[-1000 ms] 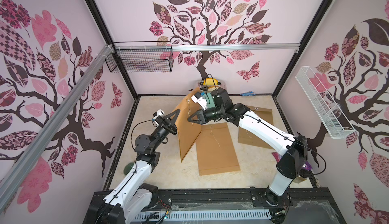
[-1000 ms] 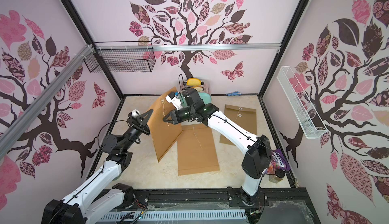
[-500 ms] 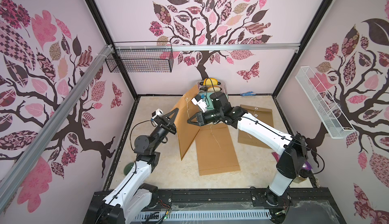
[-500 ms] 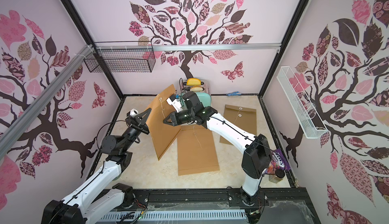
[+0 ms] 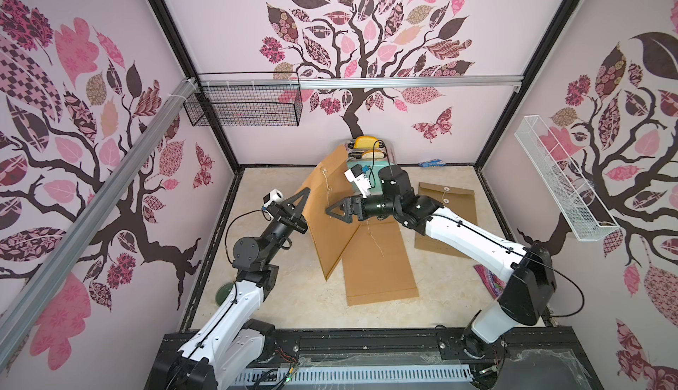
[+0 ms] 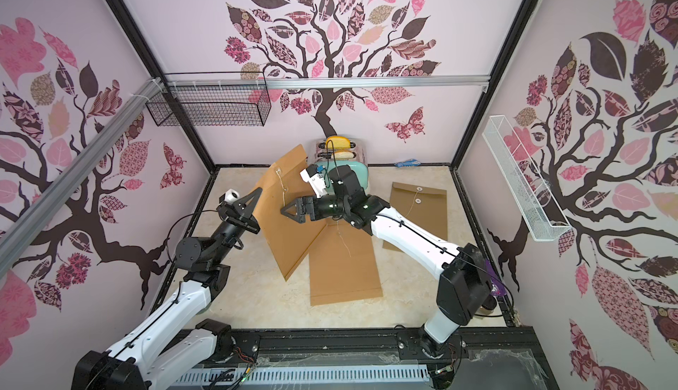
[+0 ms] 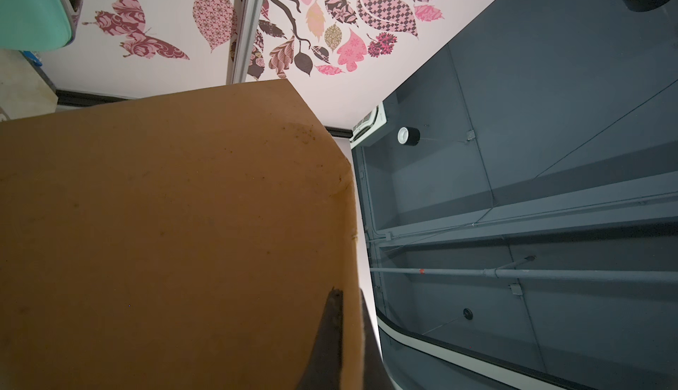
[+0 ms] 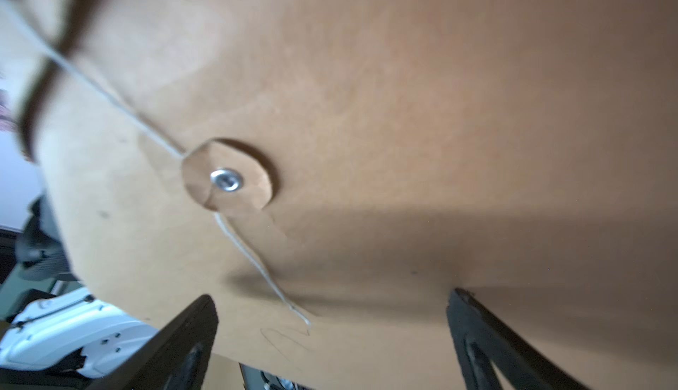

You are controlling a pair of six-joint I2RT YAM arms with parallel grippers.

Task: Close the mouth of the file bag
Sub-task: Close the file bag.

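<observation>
A brown file bag (image 5: 326,249) (image 6: 290,252) stands tilted on its lower edge at the middle of the table. My left gripper (image 5: 305,193) (image 6: 258,191) is shut on its side edge; in the left wrist view the fingers (image 7: 332,318) pinch that edge of the file bag (image 7: 165,223). My right gripper (image 5: 328,210) (image 6: 282,211) is open against the bag's face. In the right wrist view, the gripper (image 8: 332,302) has wide jaws. A thin string (image 8: 257,256) runs past the riveted paper button (image 8: 227,179). Its loose end lies between the fingers, gripped by neither.
A second brown envelope (image 5: 378,263) lies flat under the standing one. A third (image 5: 447,216) lies to the right. A mint toaster (image 5: 370,150) stands at the back wall, and a green lid (image 5: 224,291) lies near the left arm's base. Wire baskets hang on the walls.
My right gripper's jaws have gone from nearly shut to wide open, and the gripper has shifted slightly left along the bag's face. The left gripper has all but stayed put, but the bag's lower corner has swung to the right.
</observation>
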